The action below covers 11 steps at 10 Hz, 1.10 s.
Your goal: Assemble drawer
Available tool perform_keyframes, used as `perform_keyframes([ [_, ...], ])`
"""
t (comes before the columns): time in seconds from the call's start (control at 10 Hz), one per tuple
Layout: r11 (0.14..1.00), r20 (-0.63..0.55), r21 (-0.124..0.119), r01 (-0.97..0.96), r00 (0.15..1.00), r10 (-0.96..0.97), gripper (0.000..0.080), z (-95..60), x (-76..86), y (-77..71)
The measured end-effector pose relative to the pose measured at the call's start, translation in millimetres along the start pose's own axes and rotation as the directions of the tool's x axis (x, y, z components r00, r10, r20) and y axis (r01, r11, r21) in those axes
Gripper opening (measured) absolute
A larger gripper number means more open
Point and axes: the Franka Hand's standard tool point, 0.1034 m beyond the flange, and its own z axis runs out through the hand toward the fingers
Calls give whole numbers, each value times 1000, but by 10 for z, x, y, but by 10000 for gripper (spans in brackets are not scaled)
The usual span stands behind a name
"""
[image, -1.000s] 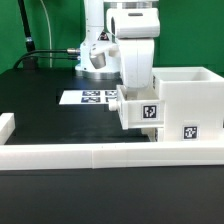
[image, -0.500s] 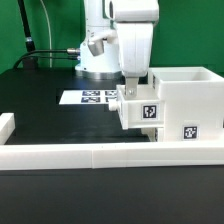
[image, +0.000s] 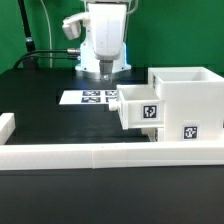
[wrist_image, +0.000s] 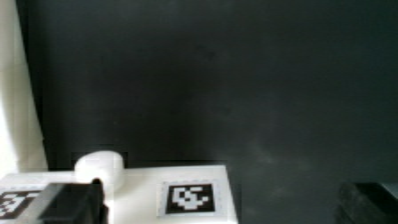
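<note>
The white drawer housing (image: pixel 186 103) stands on the black table at the exterior view's right. One small tray (image: pixel 138 110) with a tag sticks partway out of its side; a second tray shows below it, nearly shut. My gripper (image: pixel 105 68) hangs above the table, behind and to the left of the tray, clear of it. In the wrist view the tray's tagged face (wrist_image: pixel 192 196) and its knob (wrist_image: pixel 98 163) lie between my two dark fingers (wrist_image: pixel 61 204), which stand wide apart and hold nothing.
The marker board (image: pixel 90 97) lies flat on the table behind the tray. A long low white border wall (image: pixel 100 153) runs along the front, with a raised end (image: pixel 6 126) at the left; it also shows in the wrist view (wrist_image: pixel 15 100).
My gripper has lifted off the tray and moved up and to the exterior view's left. The tray has stayed partway in the housing.
</note>
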Motion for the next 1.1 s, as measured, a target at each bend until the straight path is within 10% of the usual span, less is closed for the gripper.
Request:
perform_keyframes([
  [0.6,998,-187,31,50,981,-43,649,336,-247,75],
  [1.1,996,-190,67,-59,979,71,649,395,103,59],
])
